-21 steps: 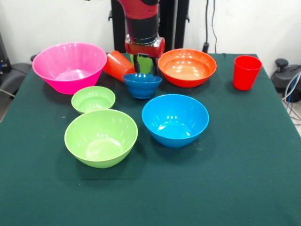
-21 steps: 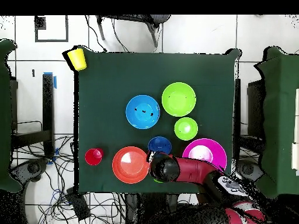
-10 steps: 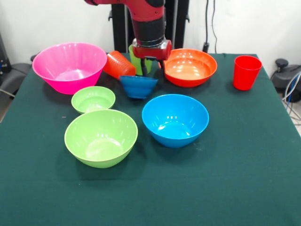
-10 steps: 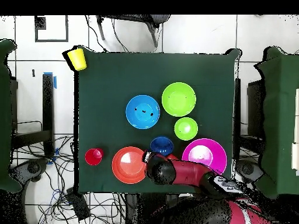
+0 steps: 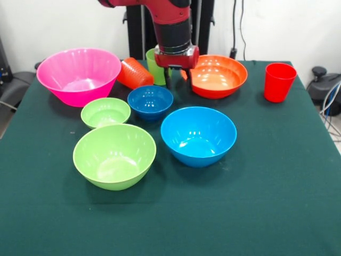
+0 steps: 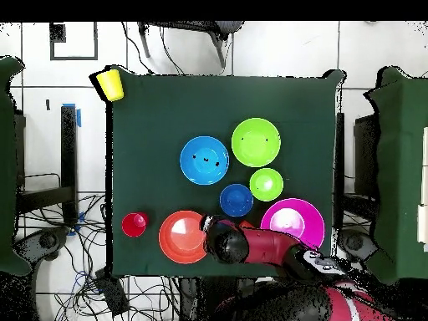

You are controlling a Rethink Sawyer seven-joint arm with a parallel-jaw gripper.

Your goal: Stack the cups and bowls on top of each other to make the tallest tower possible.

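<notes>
On the green-clothed desk (image 5: 277, 202) in the front view, the red arm's jaws (image 5: 177, 81) hang at the far side with their two dark tips apart and nothing between them. The wide orange bowl (image 5: 218, 76) sits just beside the jaws on the picture's right, its rim close to one tip; whether they touch cannot be told. Just behind the jaws stands the light green cup (image 5: 154, 67), upright, and next to it the orange cup (image 5: 135, 73) lies on its side. The small dark blue bowl (image 5: 151, 102) rests upright on the desk just in front of the jaws and slightly left, apart from them. Farther left are the huge pink bowl (image 5: 79, 75) and the small green bowl (image 5: 105, 112); nearer the camera stand the large green bowl (image 5: 114, 156) and the large blue bowl (image 5: 198, 135). The red cup (image 5: 278, 81) stands well off to the right. No tower is built: every bowl and cup sits singly.

In the overhead view the arm covers the jaws, beside the orange bowl (image 6: 184, 236) and below the small dark blue bowl (image 6: 236, 200). The yellow cup (image 6: 109, 84) lies at the desk's far corner, well apart from everything.
</notes>
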